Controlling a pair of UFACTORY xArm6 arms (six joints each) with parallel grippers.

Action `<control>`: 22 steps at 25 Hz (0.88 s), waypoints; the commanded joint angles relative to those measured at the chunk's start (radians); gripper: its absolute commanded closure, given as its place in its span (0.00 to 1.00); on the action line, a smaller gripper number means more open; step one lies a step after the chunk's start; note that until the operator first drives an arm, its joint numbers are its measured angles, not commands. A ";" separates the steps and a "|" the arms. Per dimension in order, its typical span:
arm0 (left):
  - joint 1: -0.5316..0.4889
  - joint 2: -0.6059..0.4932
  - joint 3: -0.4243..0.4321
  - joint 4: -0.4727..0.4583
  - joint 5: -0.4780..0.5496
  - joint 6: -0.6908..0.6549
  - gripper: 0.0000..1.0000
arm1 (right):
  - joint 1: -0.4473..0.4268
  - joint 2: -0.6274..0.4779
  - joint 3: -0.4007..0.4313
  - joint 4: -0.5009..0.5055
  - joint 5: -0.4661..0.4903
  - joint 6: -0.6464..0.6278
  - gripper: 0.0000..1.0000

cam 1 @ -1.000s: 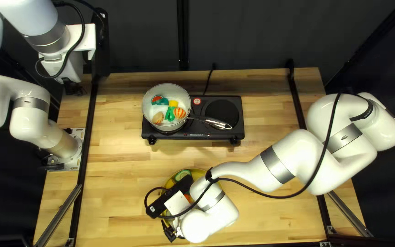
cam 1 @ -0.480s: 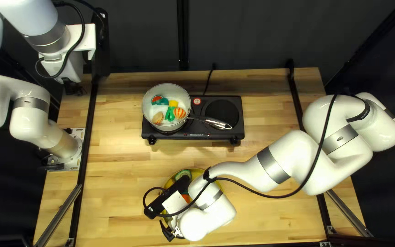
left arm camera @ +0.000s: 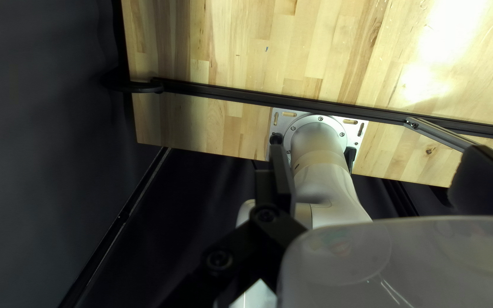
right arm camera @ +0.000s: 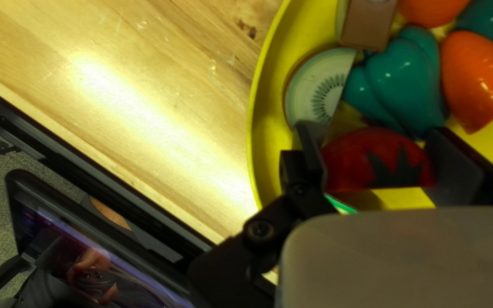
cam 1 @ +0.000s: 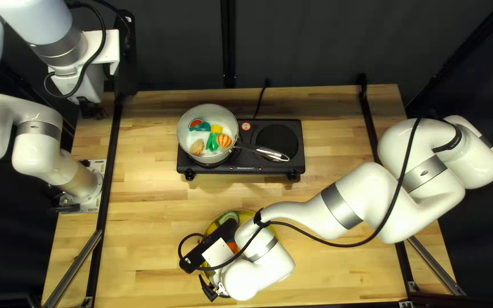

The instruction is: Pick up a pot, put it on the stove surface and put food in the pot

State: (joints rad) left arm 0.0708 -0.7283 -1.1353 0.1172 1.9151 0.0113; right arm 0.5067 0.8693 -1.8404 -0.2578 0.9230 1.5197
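Inside yellow bowl, right gripper seemingly grasping tomato, hidden in top left view; left gripper released.

The left arm and right arm are glossy white, smooth and rounded at the joints, ringed with silver-grey bands, some marked with a small dark oval. A loose black cable trails along the right arm under a black strap; another, thinner, loops at the left wrist. Black fingers sit on angular black links with round screws
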 commanded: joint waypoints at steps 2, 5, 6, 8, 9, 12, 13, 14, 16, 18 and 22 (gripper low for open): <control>0.000 0.000 0.000 0.000 0.000 0.000 0.00 | -0.054 -0.166 0.107 -0.003 0.064 -0.063 1.00; 0.000 0.000 0.000 0.000 0.000 0.000 0.00 | -0.100 -0.277 0.158 0.006 0.113 -0.124 1.00; 0.000 0.000 0.000 0.000 0.000 0.000 0.00 | -0.122 -0.316 0.176 0.008 0.132 -0.149 1.00; 0.000 0.000 0.000 0.000 0.000 0.000 0.00 | -0.161 -0.373 0.205 0.009 0.154 -0.190 1.00; 0.000 0.000 0.000 0.000 0.000 0.000 0.00 | -0.183 -0.398 0.221 0.011 0.156 -0.213 1.00; 0.000 0.000 0.000 0.000 0.000 0.000 0.00 | -0.254 -0.447 0.257 0.020 0.147 -0.294 1.00; 0.000 0.000 0.000 0.000 0.000 0.000 0.00 | -0.283 -0.457 0.262 0.025 0.145 -0.323 1.00; 0.000 0.000 0.000 0.000 0.000 0.000 0.00 | -0.319 -0.470 0.268 0.030 0.144 -0.360 1.00; 0.000 0.000 0.000 0.000 0.000 0.000 0.00 | -0.381 -0.490 0.270 0.044 0.142 -0.423 1.00; 0.000 0.000 0.000 0.000 0.000 0.000 0.00 | -0.427 -0.497 0.262 0.051 0.146 -0.464 1.00; 0.000 0.000 0.000 0.000 0.000 0.000 0.00 | -0.507 -0.470 0.200 0.063 0.167 -0.537 1.00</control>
State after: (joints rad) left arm 0.0708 -0.7283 -1.1353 0.1172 1.9151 0.0113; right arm 0.0470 0.3801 -1.5985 -0.2032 1.0739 1.0304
